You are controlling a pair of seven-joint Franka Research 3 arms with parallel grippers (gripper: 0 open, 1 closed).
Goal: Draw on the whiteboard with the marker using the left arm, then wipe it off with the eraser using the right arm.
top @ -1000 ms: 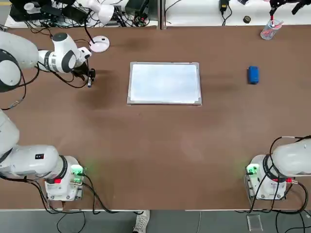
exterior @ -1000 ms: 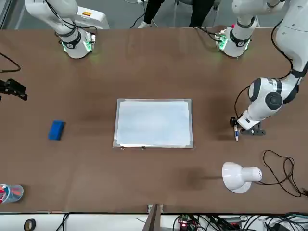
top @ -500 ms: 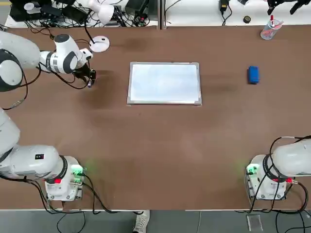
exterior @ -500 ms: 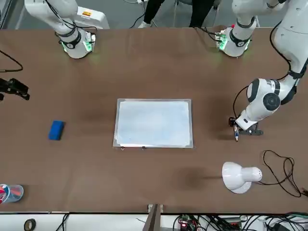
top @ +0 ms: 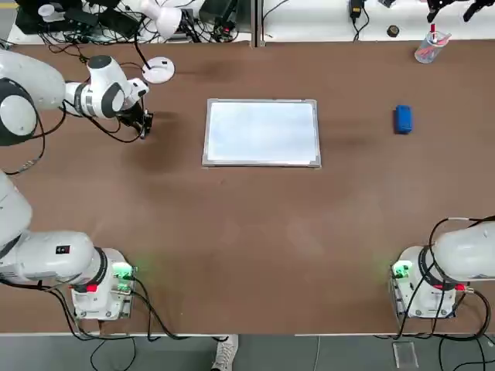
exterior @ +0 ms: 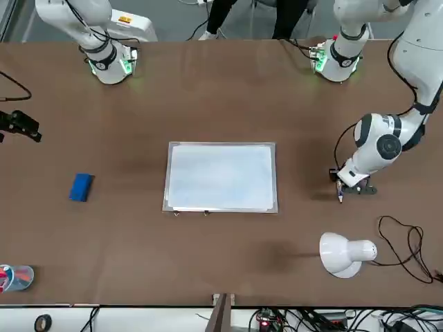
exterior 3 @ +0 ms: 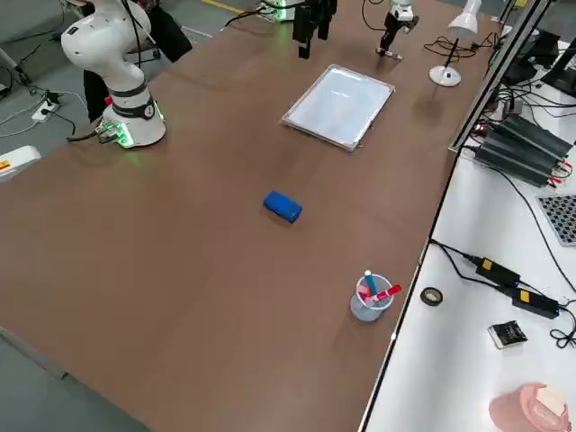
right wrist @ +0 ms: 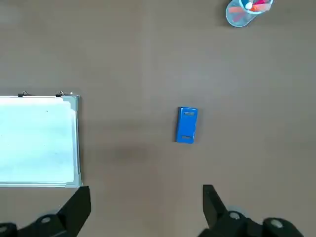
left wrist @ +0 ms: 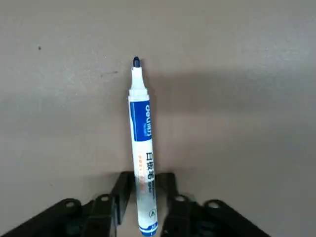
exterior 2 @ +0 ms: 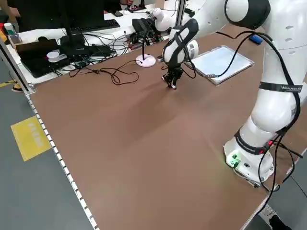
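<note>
Whiteboard (top: 262, 131) lies on the table between marker (left wrist: 142, 148) and eraser (top: 403, 119)

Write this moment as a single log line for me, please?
left tool: around marker, beside whiteboard | right tool: open, high over table | eraser: untouched | whiteboard: blank

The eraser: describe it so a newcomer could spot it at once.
Start at the whiteboard mid-table and look toward the right arm's side. The eraser lies alone on bare table there, a small bright blue block, unlike the clear cup of pens at the table's far edge.
</note>
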